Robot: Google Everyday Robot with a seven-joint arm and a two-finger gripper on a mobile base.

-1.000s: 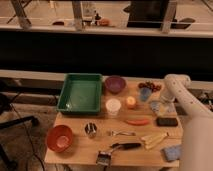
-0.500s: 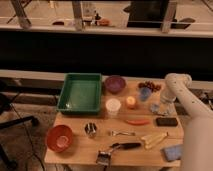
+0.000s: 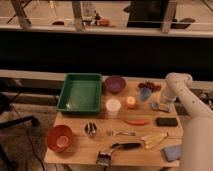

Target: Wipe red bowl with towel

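The red bowl (image 3: 60,138) stands at the front left corner of the wooden table (image 3: 100,147). A blue folded towel (image 3: 172,152) lies at the front right corner. My white arm rises along the table's right side and bends down to the gripper (image 3: 160,105). The gripper hangs low over a small grey-blue object at the right side of the table, just right of a blue cup (image 3: 145,93). It is far from both the bowl and the towel.
A green tray (image 3: 80,93) and a purple bowl (image 3: 115,83) stand at the back. In the middle are a white cup (image 3: 113,106), an orange cup (image 3: 131,102), a carrot (image 3: 136,121), a black phone (image 3: 166,121), a metal cup (image 3: 90,129), a fork (image 3: 120,133), a brush (image 3: 117,149) and yellow pieces (image 3: 155,139).
The arm's end has shifted only slightly near the blue cup. Nothing on the table has moved.
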